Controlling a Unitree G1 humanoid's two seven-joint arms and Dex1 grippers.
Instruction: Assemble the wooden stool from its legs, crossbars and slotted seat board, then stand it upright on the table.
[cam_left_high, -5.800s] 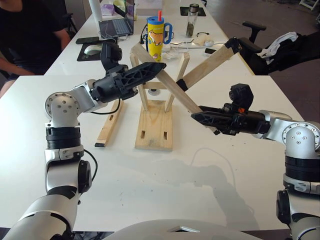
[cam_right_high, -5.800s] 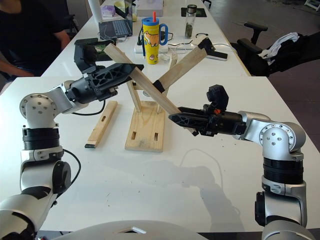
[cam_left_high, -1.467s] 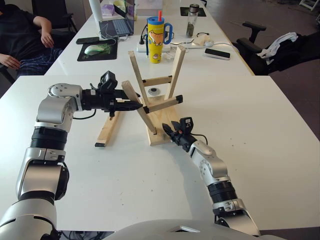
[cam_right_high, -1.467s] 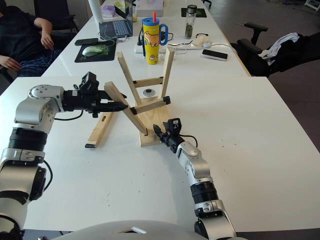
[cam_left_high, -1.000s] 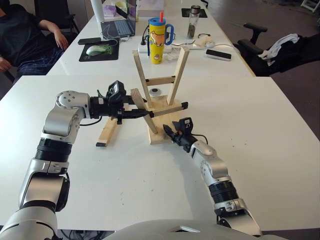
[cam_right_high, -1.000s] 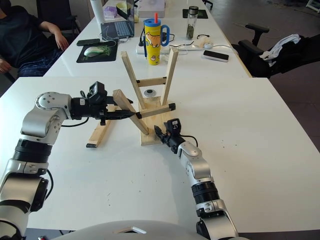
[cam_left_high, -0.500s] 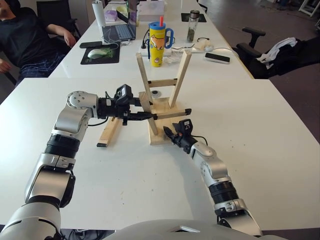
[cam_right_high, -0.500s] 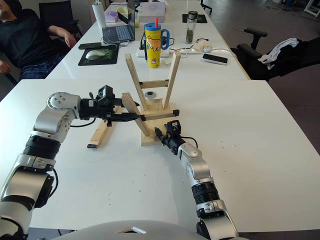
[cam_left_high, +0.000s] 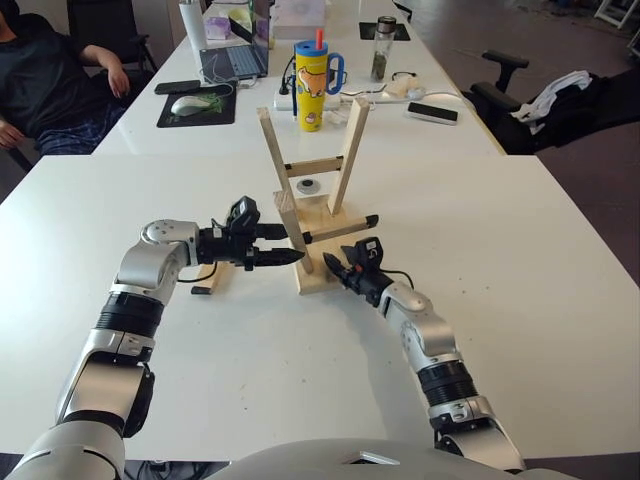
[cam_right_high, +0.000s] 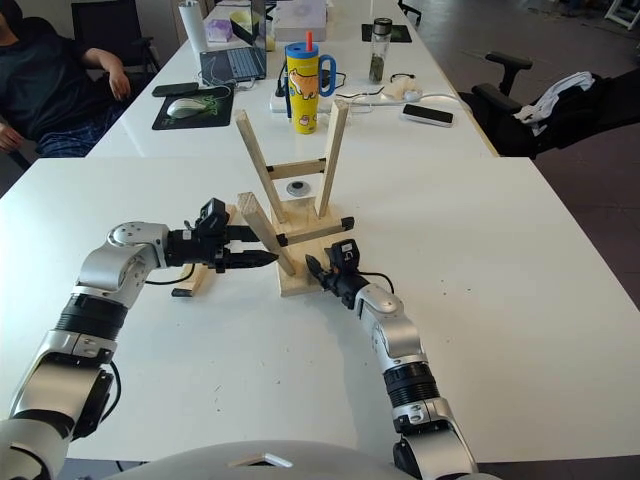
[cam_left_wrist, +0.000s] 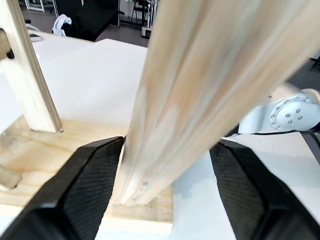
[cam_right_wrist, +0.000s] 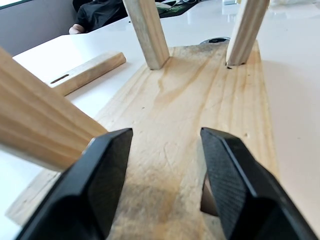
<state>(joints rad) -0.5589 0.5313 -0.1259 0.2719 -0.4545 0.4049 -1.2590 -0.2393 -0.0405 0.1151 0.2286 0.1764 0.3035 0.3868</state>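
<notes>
Stool seat board (cam_left_high: 314, 283) lies flat on the counter (cam_left_high: 500, 250), three legs (cam_left_high: 346, 155) slotted. Left end effector (cam_left_high: 291, 256) is open around a tilted leg (cam_left_high: 292, 220) already in the board; right end effector (cam_left_high: 335, 267), fingers apart, apparently steadies the board.

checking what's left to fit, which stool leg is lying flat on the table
The slotted leg flat beside the seat board, on the robot's left. Three legs stand in the board; the left gripper is open around the tilted one.

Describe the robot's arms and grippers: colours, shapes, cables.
The left arm and right arm have rounded silver-grey shells with black joint bands. The left gripper and right gripper are black, each with two tapering textured fingers. A black cable loops by the left wrist.
</notes>
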